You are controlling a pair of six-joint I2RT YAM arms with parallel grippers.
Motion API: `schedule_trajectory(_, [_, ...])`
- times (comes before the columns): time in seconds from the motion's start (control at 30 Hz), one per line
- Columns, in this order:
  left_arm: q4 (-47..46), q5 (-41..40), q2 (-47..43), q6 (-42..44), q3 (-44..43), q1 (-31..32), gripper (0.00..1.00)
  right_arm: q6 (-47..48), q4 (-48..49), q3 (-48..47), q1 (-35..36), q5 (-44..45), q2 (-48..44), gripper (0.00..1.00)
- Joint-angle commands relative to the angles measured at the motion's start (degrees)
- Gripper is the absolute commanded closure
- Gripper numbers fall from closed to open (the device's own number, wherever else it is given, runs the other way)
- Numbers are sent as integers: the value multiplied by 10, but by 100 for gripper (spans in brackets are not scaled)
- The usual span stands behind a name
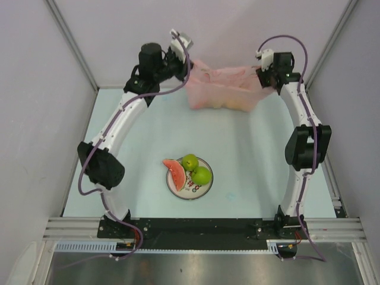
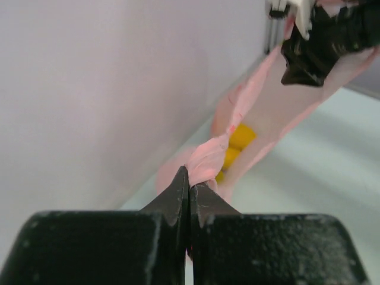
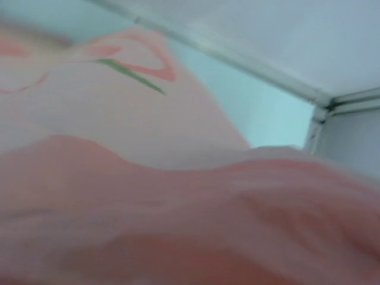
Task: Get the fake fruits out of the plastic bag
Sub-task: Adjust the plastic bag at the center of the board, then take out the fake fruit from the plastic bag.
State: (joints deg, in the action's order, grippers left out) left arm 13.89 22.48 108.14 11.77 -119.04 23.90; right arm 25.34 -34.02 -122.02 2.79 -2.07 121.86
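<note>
The pink plastic bag (image 1: 222,89) hangs stretched between my two grippers at the back of the table. My left gripper (image 1: 190,64) is shut on its left edge; the left wrist view shows the jaws (image 2: 190,178) pinching a bunch of pink film (image 2: 211,157). My right gripper (image 1: 266,76) is part open at the bag's right end and also shows in the left wrist view (image 2: 309,56). Yellow fruits (image 2: 238,139) lie inside the bag. A red watermelon slice (image 1: 174,172) and two green fruits (image 1: 190,161) (image 1: 202,176) sit on the plate. In the right wrist view the bag (image 3: 178,208) hides the fingers.
The round white plate (image 1: 191,192) stands at the table's middle front. White enclosure walls (image 1: 65,71) and metal frame posts close in the back and sides. The bag hangs close to the back wall.
</note>
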Motion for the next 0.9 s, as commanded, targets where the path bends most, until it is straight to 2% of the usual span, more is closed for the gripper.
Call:
schedule_trajectory(0.0, [-17, 76, -108, -16, 187, 11, 100, 15, -17, 195, 20, -31, -90, 56])
schedule_trajectory(0.1, [15, 107, -142, 2, 283, 38, 100, 2, -17, 310, 20, -40, -124, 50])
schedule_trajectory(0.17, [18, 122, -151, -19, 332, 55, 100, 1, -22, 338, 24, -45, -139, 46])
schedule_trajectory(0.3, [-37, 97, -177, -76, 382, 69, 100, -16, -20, 345, 31, -74, -174, 45])
schedule_trajectory(0.5, [-52, 46, -166, -114, 334, 69, 100, -47, -18, 280, 38, -100, -147, 49])
schedule_trajectory(0.6, [-64, 17, -158, -165, 299, 59, 100, -51, -25, 228, 40, -130, -117, 50])
schedule_trajectory(0.73, [-63, 12, -131, -193, 247, 48, 100, -58, -23, 175, 48, -165, -60, 50])
schedule_trajectory(0.87, [-64, 20, -116, -196, 224, 48, 100, -78, -13, 123, 54, -153, -8, 50])
